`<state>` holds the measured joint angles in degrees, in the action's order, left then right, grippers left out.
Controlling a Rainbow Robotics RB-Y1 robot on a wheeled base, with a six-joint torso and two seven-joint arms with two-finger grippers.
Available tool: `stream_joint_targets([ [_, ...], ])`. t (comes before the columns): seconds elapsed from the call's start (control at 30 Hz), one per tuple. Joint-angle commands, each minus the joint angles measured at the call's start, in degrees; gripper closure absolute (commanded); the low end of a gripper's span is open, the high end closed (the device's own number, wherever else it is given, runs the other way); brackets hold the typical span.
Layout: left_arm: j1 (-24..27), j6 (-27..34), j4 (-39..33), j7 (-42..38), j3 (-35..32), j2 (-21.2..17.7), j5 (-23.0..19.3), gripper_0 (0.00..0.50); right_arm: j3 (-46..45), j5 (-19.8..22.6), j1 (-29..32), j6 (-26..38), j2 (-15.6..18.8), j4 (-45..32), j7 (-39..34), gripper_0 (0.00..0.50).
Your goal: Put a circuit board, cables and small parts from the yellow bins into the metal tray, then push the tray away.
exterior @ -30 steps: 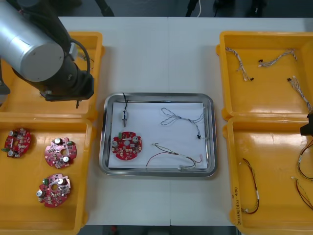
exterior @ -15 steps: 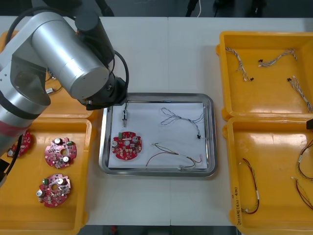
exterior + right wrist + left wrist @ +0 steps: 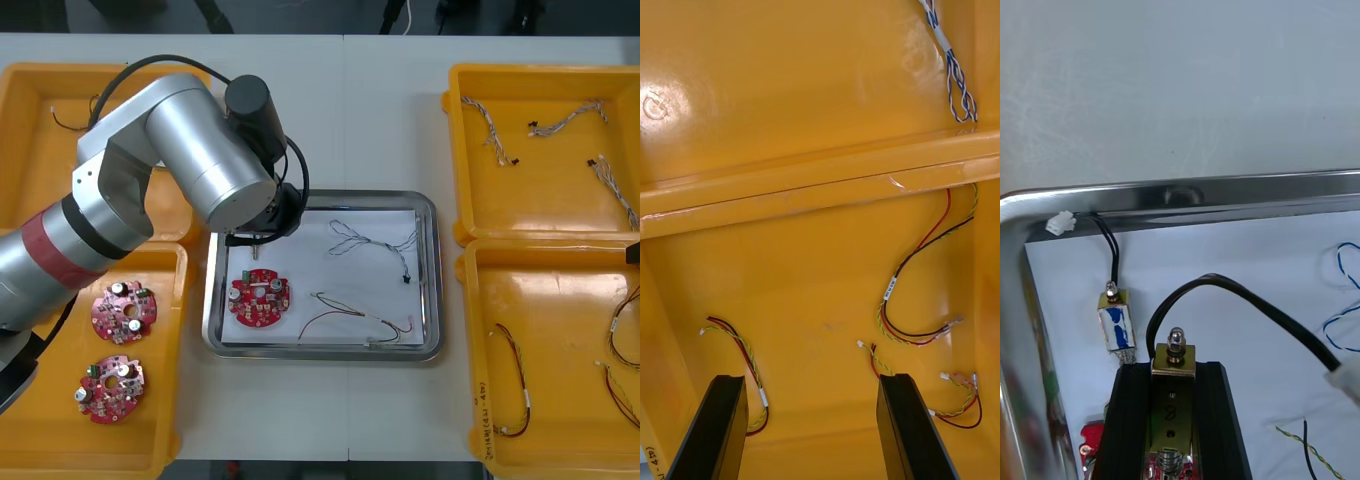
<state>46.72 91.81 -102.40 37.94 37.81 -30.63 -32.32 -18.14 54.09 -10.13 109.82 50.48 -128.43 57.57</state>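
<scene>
At the table's (image 3: 330, 100) left side we see two yellow bins. The near left bin (image 3: 40, 420) holds one red board (image 3: 124, 309) and a second board (image 3: 110, 378) nearer the table's front edge. The left arm (image 3: 200, 160) reaches from there to the far left corner of the tray (image 3: 425, 205).

In its wrist view the left tool (image 3: 1172, 369) is clamped on a metal part (image 3: 1174, 405), with its fingers (image 3: 1129, 427) apart by just that part's width. A black cable (image 3: 1247, 300) arcs from the part to a white plug (image 3: 1346, 377). The part is over the tray's white inside; we cannot tell whether it touches. Just beside the fingertips another part (image 3: 1115, 324), marked blue, lies on the white, and its thin black lead runs to the tray's rim.

Also in the tray are a tray board (image 3: 259, 297) near the left wall, a blue and white cable (image 3: 372, 240) toward the far right, and a red and yellow cable (image 3: 355, 322) along the near side.

Right of the tray, the far right bin (image 3: 540, 200) holds twisted cables (image 3: 565, 118). The near right bin (image 3: 560, 330) holds red and yellow leads (image 3: 515, 390). The right tool (image 3: 809, 390) hangs over that bin with its fingers wide apart, gripping nothing.
</scene>
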Motion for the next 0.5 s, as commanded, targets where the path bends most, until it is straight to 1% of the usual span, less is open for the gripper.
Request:
stream_joint_targets([
  [0.03, 2.76, -3.21, 2.20, -3.93, 2.71, 1.18, 0.41, 0.500, -1.63, 0.05, 0.64, 0.18, 2.52, -1.56, -0.62, 0.000],
  [0.17, 2.85, -5.06, 3.70, -4.46, 4.38, 1.18, 0.50, 0.500, -1.63, 0.05, 0.64, 0.18, 2.52, -1.56, -0.09, 0.000],
  [0.43, 2.76, -5.76, 3.78, -5.69, 5.69, 1.18, 0.50, 0.500, -1.72, 0.67, 0.64, -0.14, 3.49, -1.56, 0.79, 0.000],
  [0.47, 2.85, -5.94, 3.78, -5.86, 5.78, 1.10, 0.50, 0.498, -1.63, 0.85, 0.64, -0.31, 3.66, -1.56, 0.96, 0.000],
  [0.5, 2.85, -6.03, 3.78, -6.04, 5.87, 1.10, 0.50, 0.481, -1.63, 1.02, 0.64, -0.40, 3.66, -1.56, 1.05, 0.000],
])
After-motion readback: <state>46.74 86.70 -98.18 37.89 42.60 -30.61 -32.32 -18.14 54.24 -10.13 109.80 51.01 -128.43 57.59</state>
